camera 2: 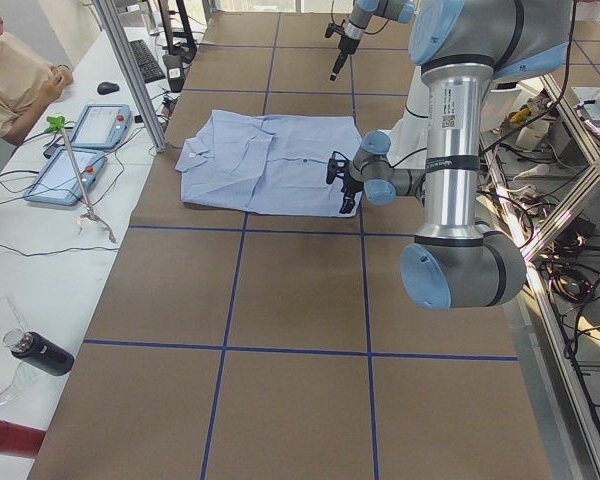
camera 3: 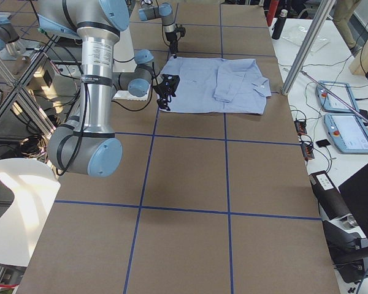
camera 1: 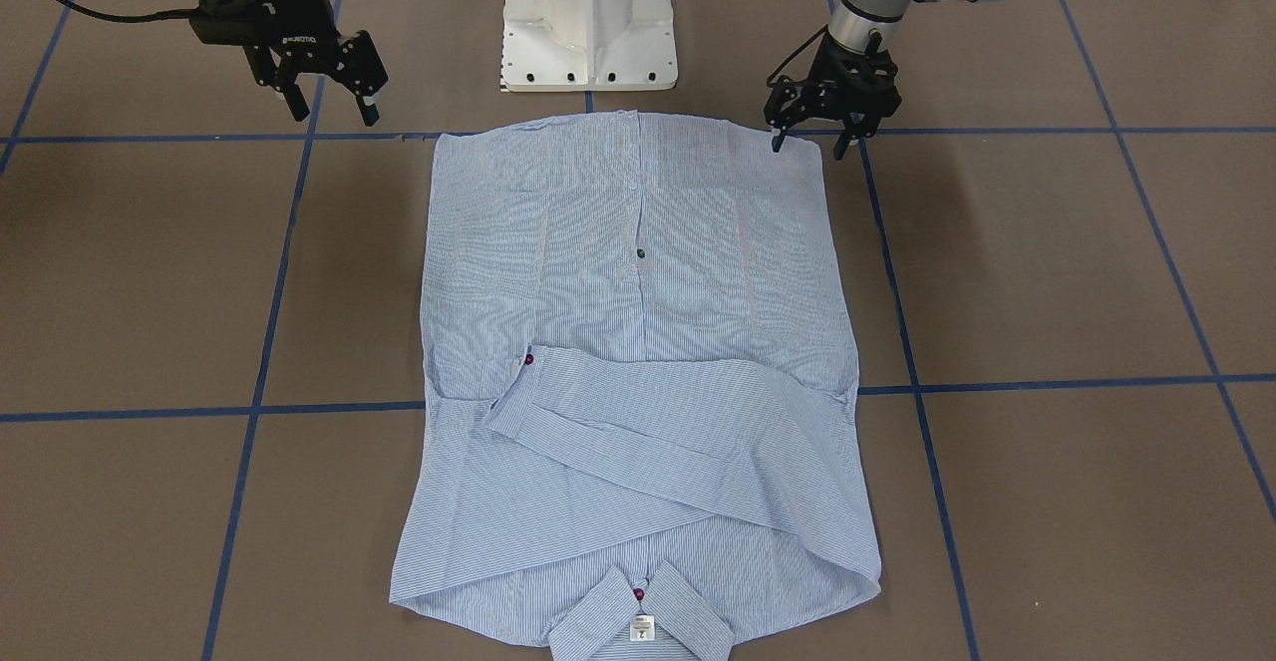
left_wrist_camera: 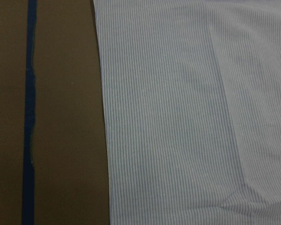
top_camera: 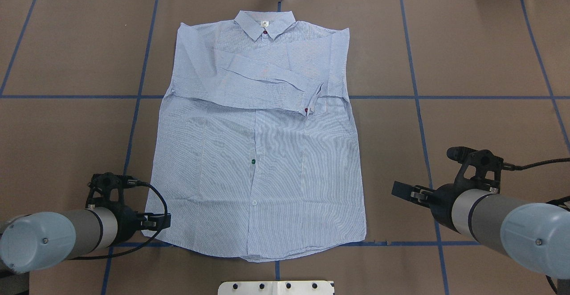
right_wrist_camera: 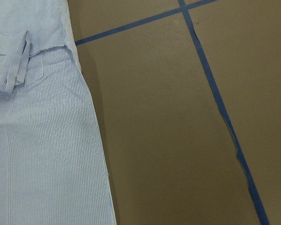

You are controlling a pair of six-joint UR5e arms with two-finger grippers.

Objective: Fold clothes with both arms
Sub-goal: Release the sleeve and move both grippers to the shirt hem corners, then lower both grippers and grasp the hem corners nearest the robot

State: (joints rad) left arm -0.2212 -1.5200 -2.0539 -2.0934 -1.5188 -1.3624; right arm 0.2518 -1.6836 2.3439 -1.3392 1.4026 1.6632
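The light blue striped shirt (camera 1: 638, 272) lies flat and face up on the brown table (top_camera: 467, 63), collar away from the robot and both sleeves folded across the chest (top_camera: 267, 79). My left gripper (camera 1: 807, 146) is open and low at the hem's corner on my left; it also shows in the overhead view (top_camera: 156, 223). Its wrist view shows the shirt's side edge (left_wrist_camera: 178, 112) on the table. My right gripper (camera 1: 334, 111) is open and empty, raised over bare table beside the hem's other corner (top_camera: 404, 190). Its wrist view shows the shirt edge (right_wrist_camera: 42, 154).
The white pedestal base (camera 1: 588, 23) stands just behind the hem. Blue tape lines (top_camera: 414, 97) cross the table. An operators' bench with tablets (camera 2: 80, 150) and a person (camera 2: 10, 65) runs along the far side, behind a metal post (camera 3: 306, 43).
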